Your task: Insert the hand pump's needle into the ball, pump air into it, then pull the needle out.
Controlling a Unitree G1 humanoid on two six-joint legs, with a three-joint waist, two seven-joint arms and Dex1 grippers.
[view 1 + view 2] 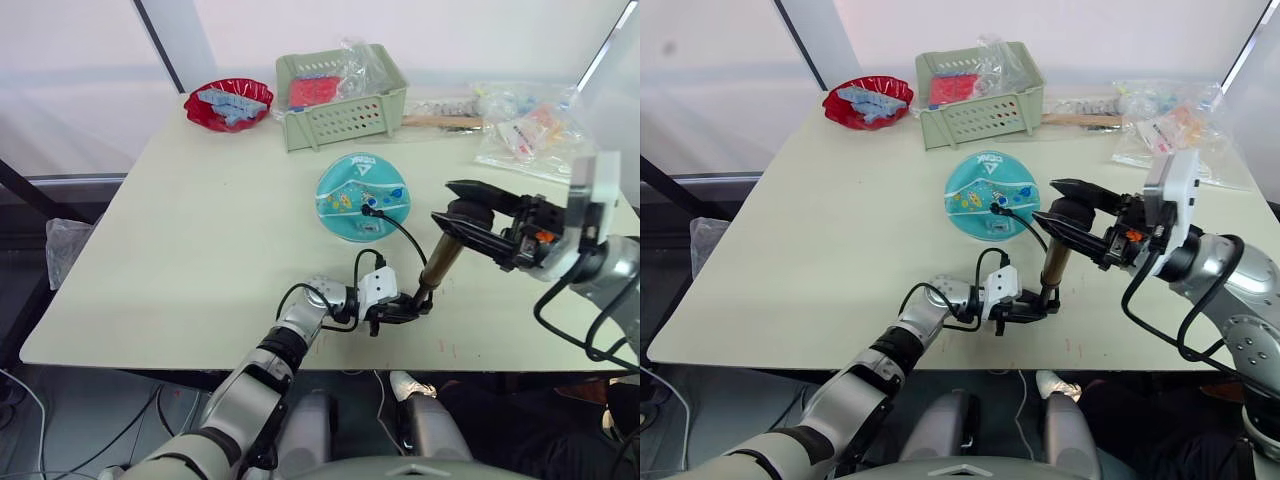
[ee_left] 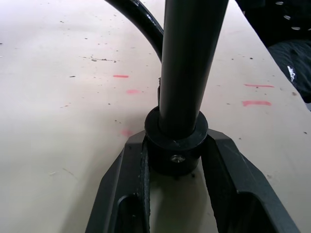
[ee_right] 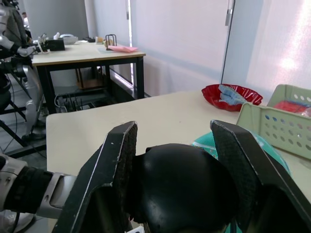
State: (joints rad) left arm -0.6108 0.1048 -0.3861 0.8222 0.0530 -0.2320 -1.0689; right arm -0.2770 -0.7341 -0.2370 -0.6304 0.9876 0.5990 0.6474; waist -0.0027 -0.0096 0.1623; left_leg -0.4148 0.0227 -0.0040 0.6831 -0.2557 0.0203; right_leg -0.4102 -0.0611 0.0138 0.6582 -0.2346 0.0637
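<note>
Ball [image 1: 362, 197]: flattened, mid-table, hose end already at its valve.
Hand pump [image 1: 440, 262]: propped upright near the front edge.
Left gripper [image 1: 403, 310]: clamped on the pump's base cap, anchoring it.
Right gripper [image 1: 470, 217]: fingers astride the T-handle, apparently for pumping strokes.
Needle: too small to make out.

Ball [image 1: 362, 196] mid-table [image 1: 200, 230], pump [image 1: 438, 262] upright just right-front of it (basket [image 1: 342, 97] and bowl [image 1: 228, 103] behind)

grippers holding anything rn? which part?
Both hold the hand pump. Left gripper clamps its black bottom end cap on the table; right gripper grips the black handle at the top.
</note>
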